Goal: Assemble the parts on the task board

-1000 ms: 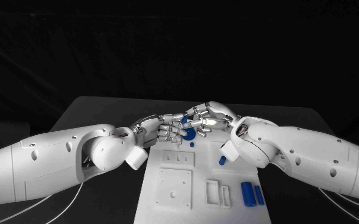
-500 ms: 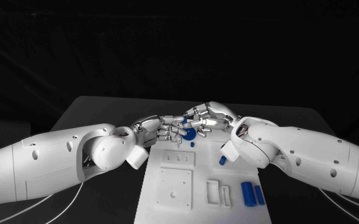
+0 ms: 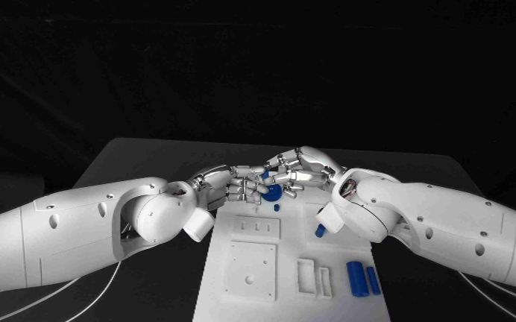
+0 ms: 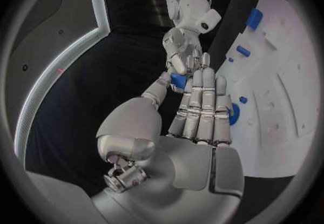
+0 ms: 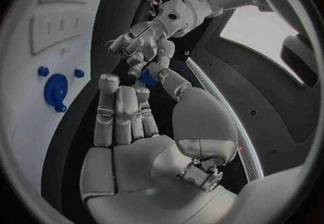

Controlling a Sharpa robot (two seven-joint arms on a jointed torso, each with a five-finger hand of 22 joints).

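1. Task board (image 3: 250, 277): white plate lying lengthwise in the middle of the black table (image 3: 140, 156), with several rectangular recesses in its near half.
2. Small blue part (image 4: 178, 80): held above the far end of the board, where the fingertips of both hands meet; in the left wrist view it sits between the left thumb and the right hand's fingertips.
3. Left hand (image 3: 228, 185): fingers extended side by side, thumb raised against the blue part, touching it.
4. Right hand (image 3: 303, 170): fingers curled inward, pinching the same blue part from the opposite side.
5. Blue ring (image 5: 56, 89): round part lying flat on the board just below the two hands, with two small blue studs (image 5: 43, 70) beside it.
6. Short blue peg (image 3: 319, 229): on the board's right side, near the right forearm.
7. Two blue cylinders (image 3: 362, 278): lying side by side at the board's near right edge, well apart from both hands.
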